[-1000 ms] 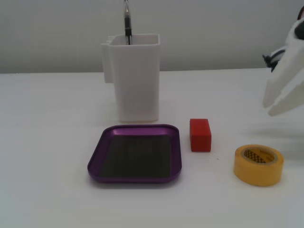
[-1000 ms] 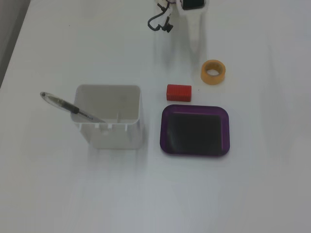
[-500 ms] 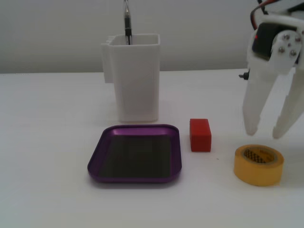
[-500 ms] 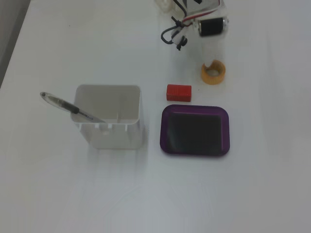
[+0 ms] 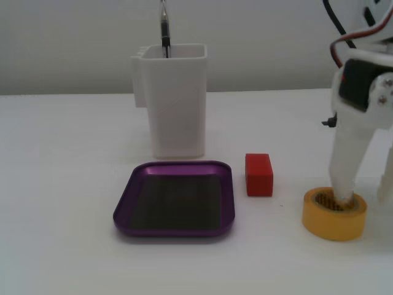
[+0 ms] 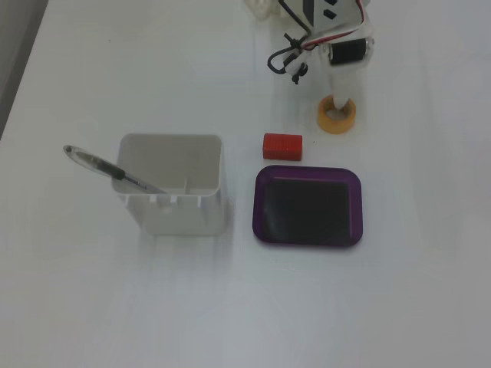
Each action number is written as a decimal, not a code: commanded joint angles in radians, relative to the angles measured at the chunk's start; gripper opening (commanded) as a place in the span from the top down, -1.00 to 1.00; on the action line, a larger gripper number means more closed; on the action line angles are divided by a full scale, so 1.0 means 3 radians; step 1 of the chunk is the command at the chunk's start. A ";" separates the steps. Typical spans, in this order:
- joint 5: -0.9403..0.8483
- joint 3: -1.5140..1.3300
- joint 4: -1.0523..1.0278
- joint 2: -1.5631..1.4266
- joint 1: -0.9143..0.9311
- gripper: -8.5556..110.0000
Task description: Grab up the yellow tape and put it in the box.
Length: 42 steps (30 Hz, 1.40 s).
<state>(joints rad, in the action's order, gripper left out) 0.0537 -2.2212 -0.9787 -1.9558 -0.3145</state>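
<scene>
The gripper (image 5: 363,200) is spread, 1 finger (image 5: 345,178) down in the hole of the tape (image 5: 334,214) and the other outside it, right of the red block (image 5: 258,174) and the empty box (image 5: 175,199), with the white container (image 5: 172,98) behind.

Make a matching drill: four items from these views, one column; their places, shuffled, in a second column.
Items:
1. yellow tape
2. red block
3. pen
4. purple tray

Places:
A. standing in the white container
B. between tray and tape
C. around one finger of the gripper
D. in front of the white container, empty

Pairs: 1-C, 2-B, 3-A, 4-D
</scene>
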 commanded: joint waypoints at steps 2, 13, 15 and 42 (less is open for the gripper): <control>-0.0020 -0.0133 0.0225 -0.0010 0.0031 0.65; -0.0020 -0.0363 0.0516 -0.0005 0.0036 0.80; -0.0020 -0.0363 0.0506 -0.0005 0.0036 0.88; -0.0363 0.2833 0.0373 0.1488 0.0578 0.87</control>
<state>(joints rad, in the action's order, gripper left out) -0.0568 -1.5048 -0.8805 -1.5800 -0.1534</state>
